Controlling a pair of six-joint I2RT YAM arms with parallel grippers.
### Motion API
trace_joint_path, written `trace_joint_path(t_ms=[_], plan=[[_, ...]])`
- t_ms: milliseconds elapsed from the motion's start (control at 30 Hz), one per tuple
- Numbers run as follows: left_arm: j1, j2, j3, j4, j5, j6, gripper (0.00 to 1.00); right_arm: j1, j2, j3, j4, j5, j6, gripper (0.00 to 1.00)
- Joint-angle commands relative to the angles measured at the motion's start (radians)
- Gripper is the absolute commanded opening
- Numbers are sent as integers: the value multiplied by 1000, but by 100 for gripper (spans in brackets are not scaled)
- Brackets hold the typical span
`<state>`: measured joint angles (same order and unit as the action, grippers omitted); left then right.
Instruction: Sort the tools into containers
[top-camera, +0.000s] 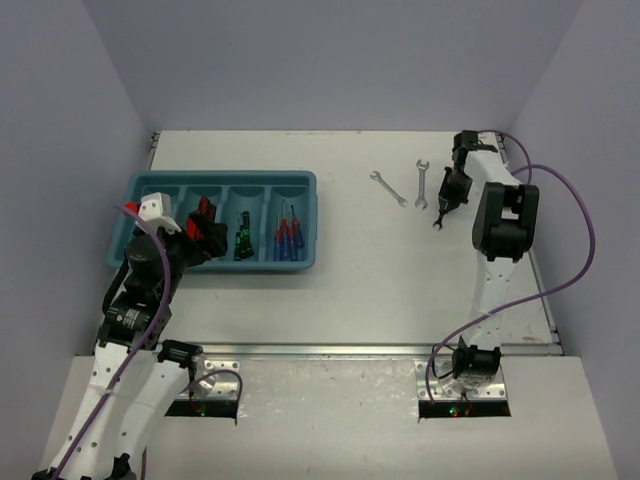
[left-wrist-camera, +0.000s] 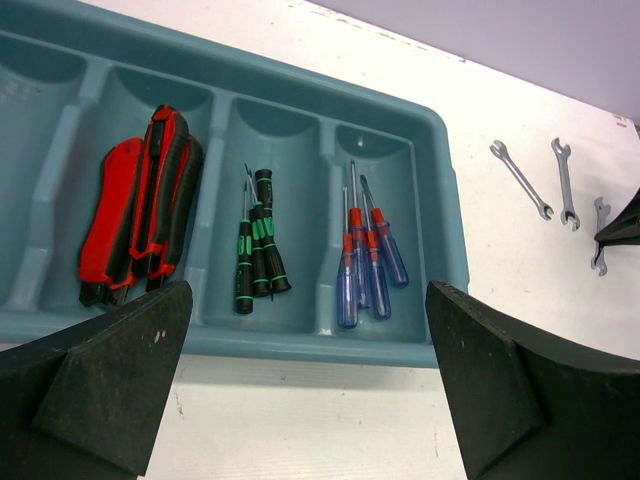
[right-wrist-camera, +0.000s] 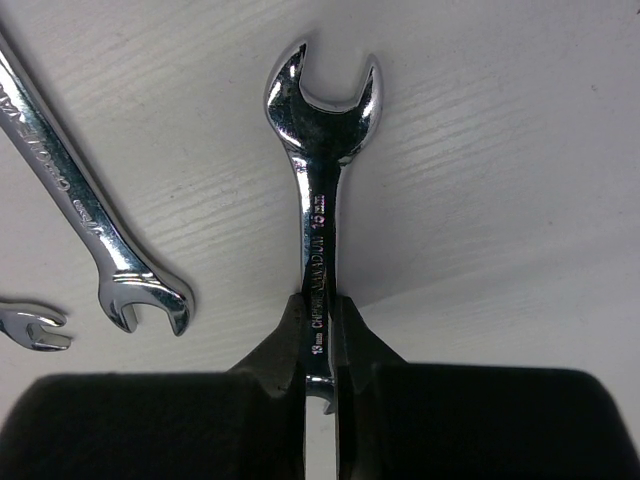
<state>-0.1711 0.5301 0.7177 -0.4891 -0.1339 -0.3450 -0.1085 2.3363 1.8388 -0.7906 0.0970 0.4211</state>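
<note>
The teal tray (top-camera: 228, 177) sits at the left. Its compartments hold red-and-black utility knives, black-and-green screwdrivers (left-wrist-camera: 257, 245) and blue/red screwdrivers (left-wrist-camera: 365, 262); the leftmost compartment looks empty. My left gripper (left-wrist-camera: 310, 390) is open and empty above the table at the tray's near rim (left-wrist-camera: 300, 345). My right gripper (right-wrist-camera: 320, 330) is shut on the shank of a silver wrench (right-wrist-camera: 318, 190), also in the top view (top-camera: 440, 216). I cannot tell whether this wrench touches the table. Two more wrenches (top-camera: 388, 188) (top-camera: 421, 183) lie to its left.
The right arm (top-camera: 500, 220) stands along the table's right side near the wall. The table's rear edge (top-camera: 330, 131) meets the back wall. In the right wrist view a longer wrench (right-wrist-camera: 90, 215) and a small wrench end (right-wrist-camera: 30, 328) lie left of the held one.
</note>
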Motion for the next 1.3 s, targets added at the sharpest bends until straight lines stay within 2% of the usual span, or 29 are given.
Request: trace_joint_path(t_ms=[0, 333, 600, 700, 867, 933, 1067, 1267], plan=[[-11, 1, -8, 61, 22, 14, 100, 30, 40, -70, -17, 59, -32, 0], [-11, -5, -10, 63, 36, 14, 100, 138, -354, -556, 178, 13, 19, 0], [-16, 48, 2, 72, 120, 6, 100, 296, -626, -793, 271, 4, 23, 0], [-16, 65, -6, 80, 209, -52, 100, 328, -699, -846, 315, -28, 29, 0], [-25, 123, -94, 235, 426, -185, 100, 398, -795, -888, 353, -83, 37, 0], [-51, 149, -135, 304, 462, -245, 100, 431, -821, -887, 356, -91, 40, 0], [-187, 208, -182, 493, 439, -373, 100, 554, -910, -883, 392, -108, 64, 0], [-336, 344, -177, 684, 354, -457, 100, 745, -1026, -872, 506, -143, 102, 0]])
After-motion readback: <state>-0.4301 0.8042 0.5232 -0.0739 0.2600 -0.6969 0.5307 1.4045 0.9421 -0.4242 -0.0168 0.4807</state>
